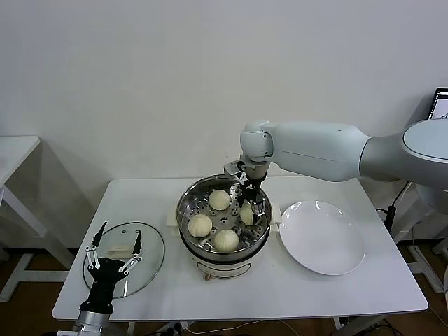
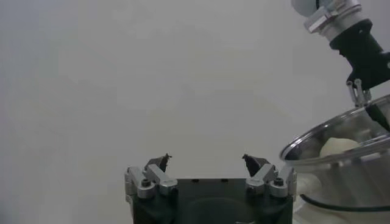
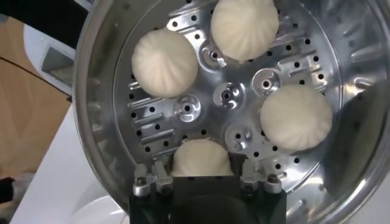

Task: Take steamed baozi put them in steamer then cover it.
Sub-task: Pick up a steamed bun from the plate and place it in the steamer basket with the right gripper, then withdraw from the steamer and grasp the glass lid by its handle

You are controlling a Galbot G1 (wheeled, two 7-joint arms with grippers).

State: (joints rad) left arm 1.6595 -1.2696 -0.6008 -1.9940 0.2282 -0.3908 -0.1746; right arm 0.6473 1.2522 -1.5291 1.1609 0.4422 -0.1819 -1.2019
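Note:
The steamer (image 1: 187, 208) stands mid-table with several baozi on its perforated tray (image 3: 225, 97): one at the back (image 1: 219, 199), one on the left (image 1: 200, 225), one at the front (image 1: 226, 240). A further baozi (image 3: 202, 159) on the right side lies on the tray between the spread fingers of my right gripper (image 1: 248, 204), which reaches down into the pot and is open, with dark gaps either side of the bun. My left gripper (image 1: 121, 231) hovers open and empty over the glass lid (image 1: 150, 255) at the front left.
An empty white plate (image 1: 322, 238) lies right of the steamer. The lid's white handle (image 1: 119, 249) sits under the left gripper. From the left wrist view the steamer rim (image 2: 341, 141) and the right arm's gripper (image 2: 365, 91) show off to one side.

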